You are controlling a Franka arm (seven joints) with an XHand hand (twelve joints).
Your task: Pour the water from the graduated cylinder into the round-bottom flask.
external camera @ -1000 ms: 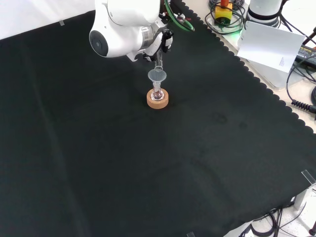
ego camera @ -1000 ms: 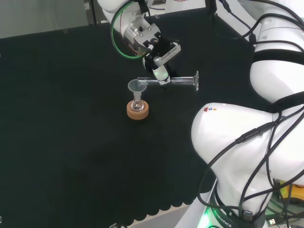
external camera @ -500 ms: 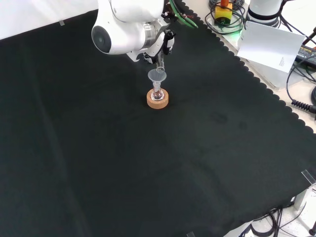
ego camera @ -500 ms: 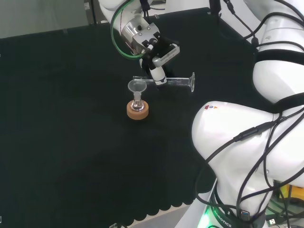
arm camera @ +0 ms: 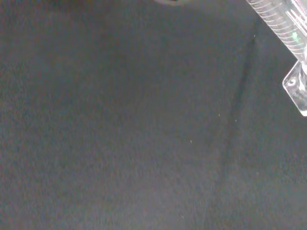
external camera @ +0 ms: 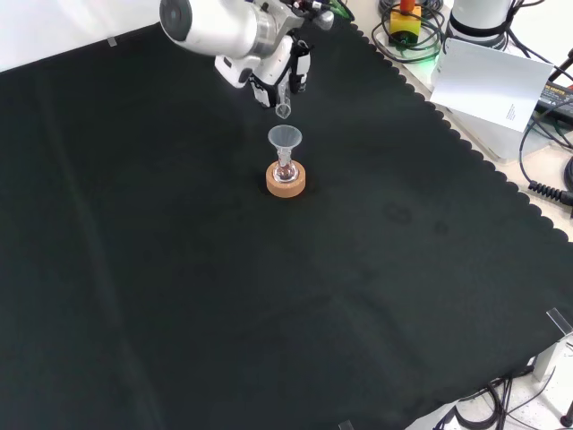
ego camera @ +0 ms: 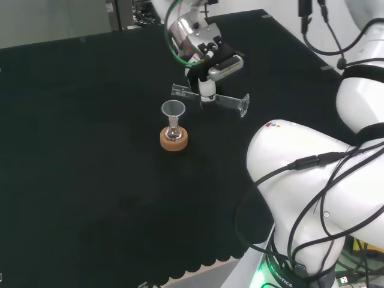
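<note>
Graduated cylinder (ego camera: pixel 211 98) lying near-horizontal in the air, gripped mid-length by the hand (ego camera: pixel 211 67) with fingers curled round it, mouth above and just beyond funnel (ego camera: pixel 173 110), round-bottom flask (ego camera: pixel 173 131) on cork ring (ego camera: pixel 174 140), black-clothed bench (ego camera: pixel 90 180).

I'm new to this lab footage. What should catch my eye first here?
The hand, fingers curled around a clear measuring cylinder held nearly level above the black cloth. Just below and to its left in the head view, a small flask with a funnel on top sits in a cork ring.
</note>
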